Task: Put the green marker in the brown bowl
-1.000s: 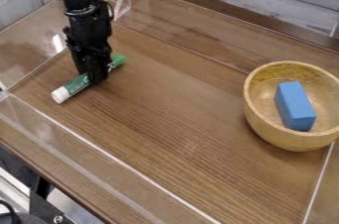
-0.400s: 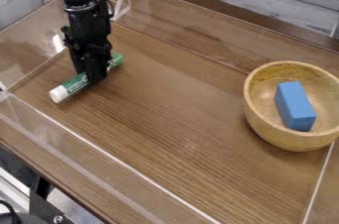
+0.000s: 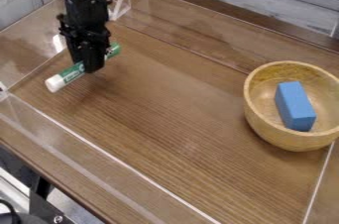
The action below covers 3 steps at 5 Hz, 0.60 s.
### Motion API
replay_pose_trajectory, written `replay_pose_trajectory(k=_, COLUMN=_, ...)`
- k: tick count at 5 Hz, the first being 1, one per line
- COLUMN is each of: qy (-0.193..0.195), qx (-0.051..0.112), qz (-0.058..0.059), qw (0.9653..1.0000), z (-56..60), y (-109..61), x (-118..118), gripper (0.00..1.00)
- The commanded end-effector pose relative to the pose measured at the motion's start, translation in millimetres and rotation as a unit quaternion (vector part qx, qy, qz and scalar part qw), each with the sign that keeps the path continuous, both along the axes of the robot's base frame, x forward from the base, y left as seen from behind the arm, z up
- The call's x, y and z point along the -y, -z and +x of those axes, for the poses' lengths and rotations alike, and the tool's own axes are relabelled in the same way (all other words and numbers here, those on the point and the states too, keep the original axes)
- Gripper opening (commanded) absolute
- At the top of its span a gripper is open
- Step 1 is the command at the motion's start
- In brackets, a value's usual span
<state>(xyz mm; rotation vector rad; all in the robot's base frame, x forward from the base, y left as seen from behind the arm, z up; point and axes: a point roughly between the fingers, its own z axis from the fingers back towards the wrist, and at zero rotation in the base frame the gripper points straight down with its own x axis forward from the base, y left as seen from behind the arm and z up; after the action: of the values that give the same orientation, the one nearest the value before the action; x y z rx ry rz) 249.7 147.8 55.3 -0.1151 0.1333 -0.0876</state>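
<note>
The green marker (image 3: 69, 76), green-barrelled with a white cap end, hangs slightly above the wooden table at the left, tilted with its white end down-left. My black gripper (image 3: 90, 67) comes straight down over its middle and is shut on it. The brown bowl (image 3: 260, 114), a shallow tan wooden bowl, sits at the far right, well apart from the gripper, and holds a blue rectangular block (image 3: 295, 105).
Clear plastic walls (image 3: 159, 183) fence the tabletop along the front, left and right edges. A white clip-like piece (image 3: 122, 8) stands behind the arm at the back left. Bare wood (image 3: 172, 99) lies between gripper and bowl.
The gripper has risen and shifted slightly back-left, lifting the marker off the table with it. Bowl and blue block have not moved.
</note>
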Motion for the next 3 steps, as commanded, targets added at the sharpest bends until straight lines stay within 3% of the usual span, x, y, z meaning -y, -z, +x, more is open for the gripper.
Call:
replay_pose_trajectory(k=1, qy=0.008, qx=0.051, qz=0.03, qw=0.9982, z=13.0, y=-38.9, x=2.0, gripper=0.0)
replay_pose_trajectory(k=3, qy=0.014, qx=0.078, qz=0.03, qw=0.9964, z=23.6, y=-77.5, x=34.9, gripper=0.0)
